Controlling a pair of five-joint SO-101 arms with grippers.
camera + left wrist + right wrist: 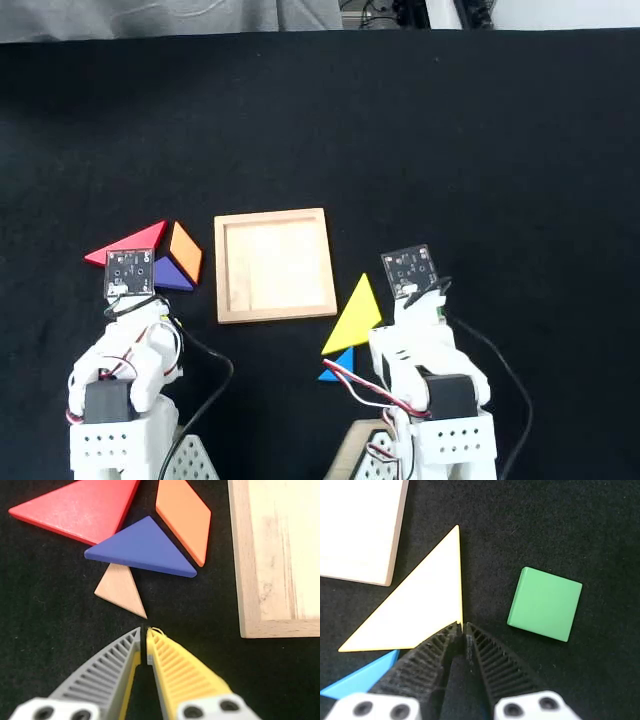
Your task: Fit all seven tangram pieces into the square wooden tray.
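The square wooden tray (pixel 222 270) lies mid-table with nothing in it; its corner (pixel 250 570) and edge (pixel 395 540) show in the wrist views. To its left lie a red triangle (pixel 75 510), an orange parallelogram (pixel 182 517), a dark blue triangle (pixel 142 550) and a small tan triangle (pixel 120 590). My left gripper (pixel 145 630) is shut just short of the tan triangle. Right of the tray lie a yellow triangle (pixel 420 610), a light blue triangle (pixel 360 677) and a green square (pixel 545 602). My right gripper (pixel 462 626) is shut at the yellow triangle's corner.
Black cloth (pixel 420 130) covers the table, bare across the far half. Both arm bases (pixel 115 420) (pixel 440 420) stand at the near edge, with cables trailing beside them.
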